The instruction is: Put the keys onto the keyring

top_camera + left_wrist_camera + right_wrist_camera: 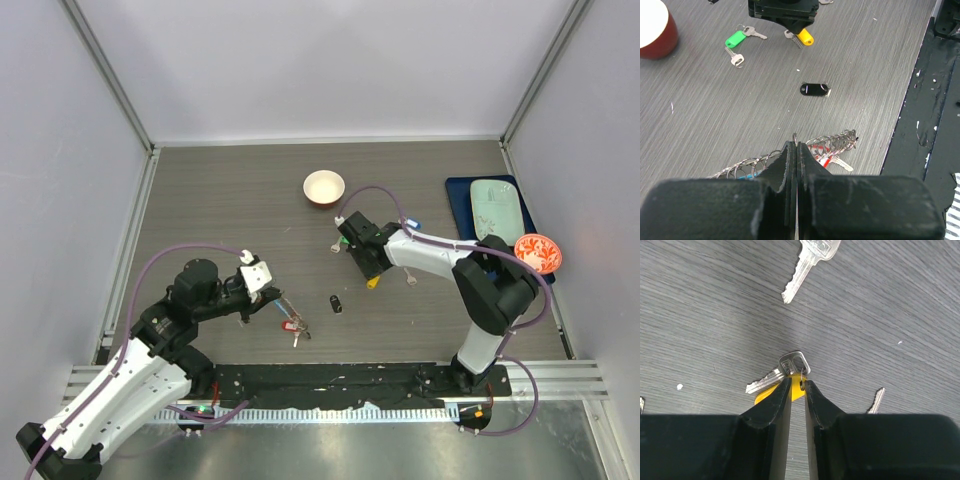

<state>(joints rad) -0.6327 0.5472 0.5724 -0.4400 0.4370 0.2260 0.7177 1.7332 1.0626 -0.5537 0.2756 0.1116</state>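
Now, at the near left of the bench (200, 200), the left gripper (794, 148) is seen clamped tight, its jaws pressed together on the wire of the keyring (837, 141). The keyring is held high over the bench, with its beaded wire spread out to either side of the fingertips. A red-tagged key (826, 161) is glimpsed under the loops, its blade poking out to the right. Just beyond, a black-tagged key (814, 89) is laid flat on the bench, apart from everything else.

Over to the right gripper (797, 382): it is lowered onto the yellow-tagged key (790, 365). The jaws are drawn in to a narrow slot, and the tag's little ring is caught in the gap. The yellow tag itself is seen running out from under the left finger, so whether the key is truly pinched cannot be told.

A second key (807, 262) is laid farther out on the bench, well apart from those fingers. A green-tagged key (735, 39) is picked out beside that gripper in the left wrist view. Towards the back of the bench a white bowl (323, 187) is set.
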